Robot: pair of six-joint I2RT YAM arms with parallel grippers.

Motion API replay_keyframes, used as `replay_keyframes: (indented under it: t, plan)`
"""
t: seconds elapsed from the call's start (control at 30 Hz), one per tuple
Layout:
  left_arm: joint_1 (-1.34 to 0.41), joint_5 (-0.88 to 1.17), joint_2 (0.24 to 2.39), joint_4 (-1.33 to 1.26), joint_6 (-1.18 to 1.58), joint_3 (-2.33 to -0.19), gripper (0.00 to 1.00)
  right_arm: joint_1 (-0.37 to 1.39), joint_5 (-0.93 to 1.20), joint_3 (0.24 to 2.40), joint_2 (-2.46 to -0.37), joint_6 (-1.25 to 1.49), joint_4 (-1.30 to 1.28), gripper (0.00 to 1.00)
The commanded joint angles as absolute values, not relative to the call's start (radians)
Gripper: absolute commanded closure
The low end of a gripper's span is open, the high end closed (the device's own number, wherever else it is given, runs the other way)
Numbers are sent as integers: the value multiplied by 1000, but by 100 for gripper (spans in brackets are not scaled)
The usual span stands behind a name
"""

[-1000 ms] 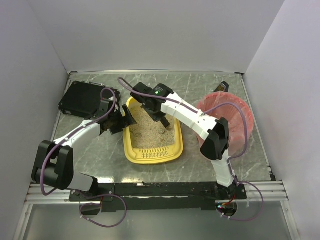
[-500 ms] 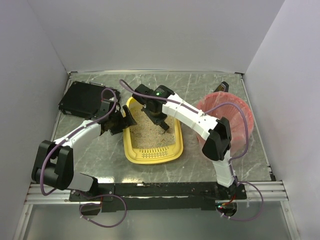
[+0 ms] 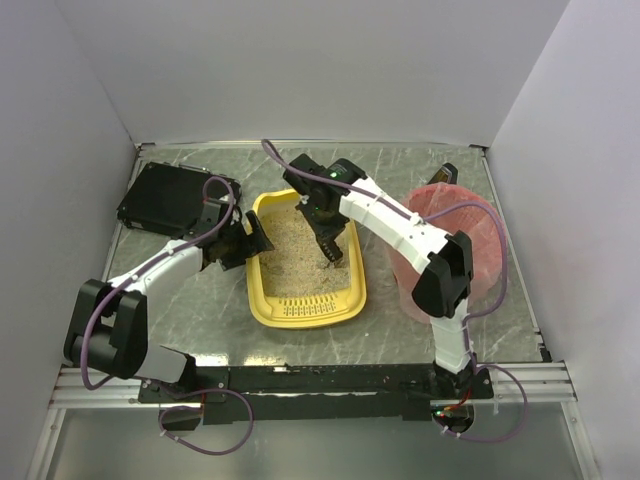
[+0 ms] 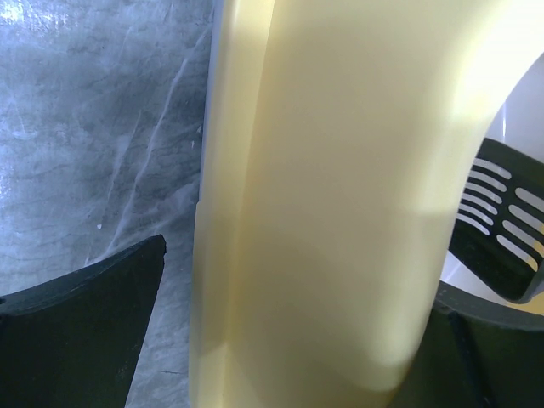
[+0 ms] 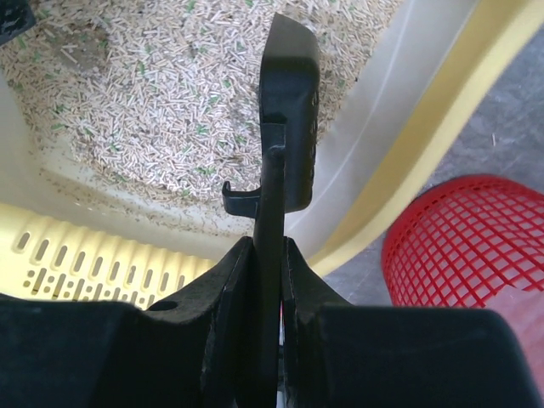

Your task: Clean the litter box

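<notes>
litter box [image 3: 300, 312] mid-table, long axis running away from the bases | right gripper [image 5: 268, 251] clamped tight on the scoop [image 5: 289, 127], blade edge-on inside, near the right wall | bin [image 3: 470, 215] just right of that, so right arm's job imo | left gripper [image 3: 248, 238] straddles the left wall, can't tell if it's pinching
</notes>
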State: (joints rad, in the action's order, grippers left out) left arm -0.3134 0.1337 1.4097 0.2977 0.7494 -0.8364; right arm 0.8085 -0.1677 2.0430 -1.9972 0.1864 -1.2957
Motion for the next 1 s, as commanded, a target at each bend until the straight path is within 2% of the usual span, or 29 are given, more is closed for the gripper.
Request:
replay_keyframes:
  t: [0.0, 0.1, 0.23, 0.57, 0.97]
  plan:
    - [-319, 115, 1416, 310, 758, -882, 3, 788, -61, 1973, -1945, 229, -1568, 100]
    - [-319, 117, 1411, 305, 759, -879, 3, 793, 47, 1968, -1924, 209, -1549, 100]
    - [-319, 106, 1414, 310, 762, -876, 3, 792, 74, 1976, -1910, 230, -1551, 100]
    - [-319, 91, 1385, 316, 762, -873, 3, 723, 257, 2029, -1997, 298, -1497, 100]
    - [-327, 143, 1404, 294, 779, -857, 3, 672, 397, 1807, -1968, 443, -1169, 100]
